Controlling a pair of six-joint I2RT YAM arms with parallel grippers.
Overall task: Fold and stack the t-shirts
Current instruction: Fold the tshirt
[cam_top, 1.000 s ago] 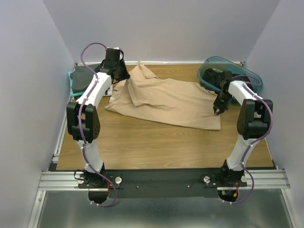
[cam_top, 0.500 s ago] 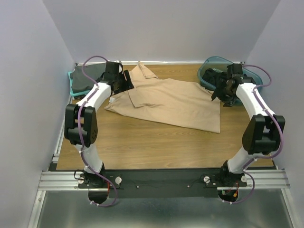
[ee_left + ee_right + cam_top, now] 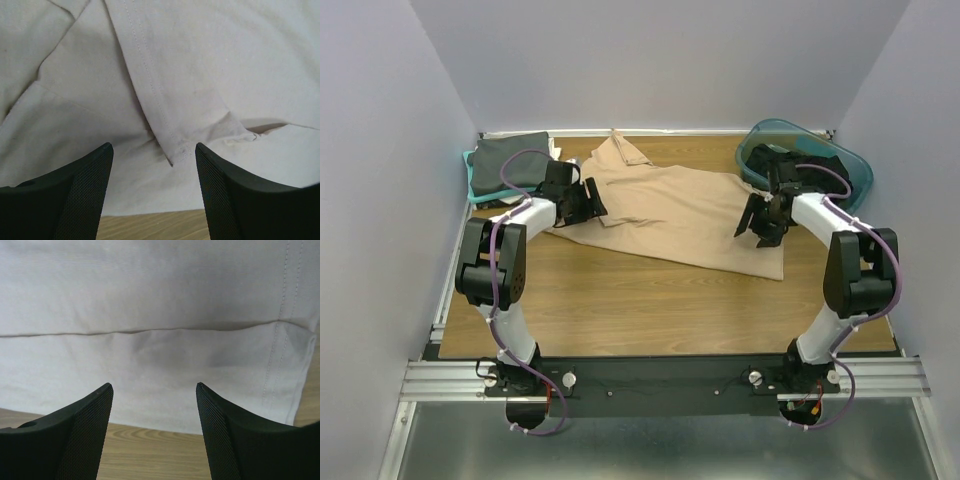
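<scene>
The spread t-shirt (image 3: 670, 212) is lying on the table (image 3: 650, 310), reaching from beneath the left gripper (image 3: 582, 200) across to beneath the right gripper (image 3: 757, 222). In each wrist view, cloth is lying under and ahead of the fingers, with bare table just nearer. Beyond and to the left of the left gripper, a pile of folded t-shirts (image 3: 505, 165) is sitting in the table's corner. Just beyond and to the right of the right gripper, the tub (image 3: 855, 168) is standing with cloth lying in it.

Wood-grain table (image 3: 650, 310) at centre frame, enclosed by the plain pale left wall (image 3: 370, 200), back wall (image 3: 660, 60) and right wall (image 3: 920, 150). An aluminium rail (image 3: 660, 378) crosses the lower frame, with a grey metal sheet (image 3: 650, 445) below it. Lighting is even.
</scene>
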